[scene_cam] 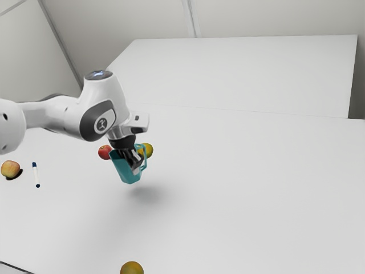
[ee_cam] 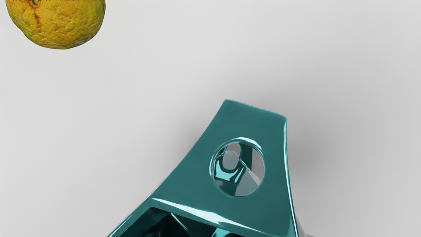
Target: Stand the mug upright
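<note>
The teal mug (scene_cam: pixel 126 171) hangs in the air in the exterior view, its shadow on the table below it. It leans, with its mouth up towards the hand and its handle on the exterior view's right. My gripper (scene_cam: pixel 135 160) is shut on the mug at its upper part, near the handle. In the wrist view the mug (ee_cam: pixel 184 177) is close below the camera, with a round hole in its near wall and part of its dark opening visible. The fingertips are largely hidden there by the mug.
A yellow-green fruit (scene_cam: pixel 149 150) and a red apple (scene_cam: pixel 104 152) lie behind the mug. Farther to the exterior view's left are another apple (scene_cam: pixel 9 168) and a marker (scene_cam: pixel 36 175). Another fruit (scene_cam: pixel 132 268) sits at the bottom edge. An orange-like fruit (ee_cam: pixel 59 26) shows in the wrist view.
</note>
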Tool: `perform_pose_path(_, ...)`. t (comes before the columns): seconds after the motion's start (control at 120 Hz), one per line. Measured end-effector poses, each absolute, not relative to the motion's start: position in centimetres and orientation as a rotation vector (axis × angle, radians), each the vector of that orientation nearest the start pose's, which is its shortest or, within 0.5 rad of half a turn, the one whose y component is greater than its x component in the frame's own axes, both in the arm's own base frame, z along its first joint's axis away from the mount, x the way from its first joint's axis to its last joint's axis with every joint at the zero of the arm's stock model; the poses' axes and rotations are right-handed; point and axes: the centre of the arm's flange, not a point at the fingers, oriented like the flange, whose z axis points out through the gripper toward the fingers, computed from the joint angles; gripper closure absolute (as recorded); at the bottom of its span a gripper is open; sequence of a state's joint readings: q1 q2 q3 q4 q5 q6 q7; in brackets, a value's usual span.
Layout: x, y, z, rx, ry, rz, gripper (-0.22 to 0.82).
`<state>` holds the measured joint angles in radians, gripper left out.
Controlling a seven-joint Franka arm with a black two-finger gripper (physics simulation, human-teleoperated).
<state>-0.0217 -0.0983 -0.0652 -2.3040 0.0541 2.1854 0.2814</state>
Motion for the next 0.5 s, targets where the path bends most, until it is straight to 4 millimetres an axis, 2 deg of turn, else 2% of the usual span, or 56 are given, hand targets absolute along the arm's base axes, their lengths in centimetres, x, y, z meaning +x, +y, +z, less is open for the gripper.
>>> perform_pose_path(0.242,49.5,-4.0,37.7,-3.013,0.496,-0.044,0.78)
perform_pose_path(0.5,49.1,-4.0,35.8,-3.028,0.379,-0.053,0.78)
